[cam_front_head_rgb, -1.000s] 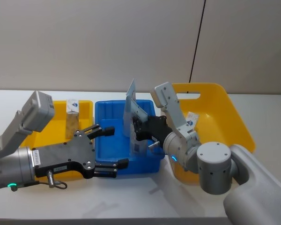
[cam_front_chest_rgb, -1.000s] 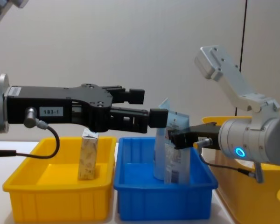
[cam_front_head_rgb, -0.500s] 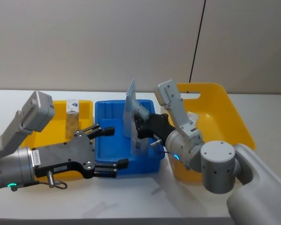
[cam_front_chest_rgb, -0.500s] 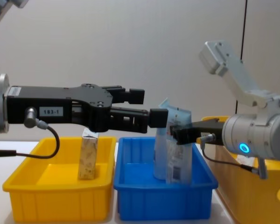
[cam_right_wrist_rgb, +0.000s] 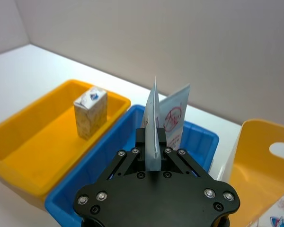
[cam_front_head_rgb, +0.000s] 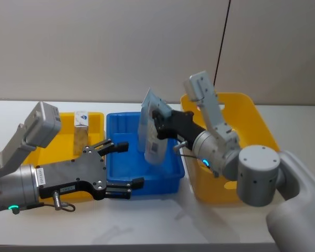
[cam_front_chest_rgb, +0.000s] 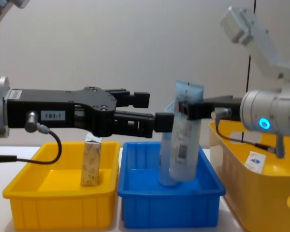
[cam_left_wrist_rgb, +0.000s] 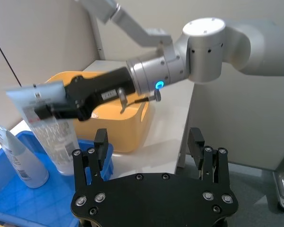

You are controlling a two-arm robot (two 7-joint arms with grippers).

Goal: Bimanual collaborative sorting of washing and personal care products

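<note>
My right gripper [cam_front_head_rgb: 159, 122] is shut on the top of a pale blue-and-white pouch [cam_front_head_rgb: 153, 137], which hangs tilted, partly inside the blue bin [cam_front_head_rgb: 113, 131]. From the chest, the held pouch [cam_front_chest_rgb: 184, 145] hangs in front of a second pouch [cam_front_chest_rgb: 164, 173] that stands in the blue bin [cam_front_chest_rgb: 169, 212]. My left gripper [cam_front_head_rgb: 128, 164] hovers open over that bin's near left side, apart from both pouches. A beige pack [cam_front_head_rgb: 81, 134] with a white top stands upright in the small yellow bin [cam_front_head_rgb: 60, 128]. In the right wrist view the held pouch [cam_right_wrist_rgb: 154, 127] shows edge-on.
A large yellow bin [cam_front_head_rgb: 254, 123] stands to the right of the blue bin, and a small white-and-blue item [cam_front_chest_rgb: 254, 159] lies inside it. The three bins sit side by side on a white table [cam_front_head_rgb: 147, 226]. A plain wall lies behind.
The right gripper has lifted its pouch partway out of the blue bin and tilted it, and the arm's elbow rose. The left arm has not moved.
</note>
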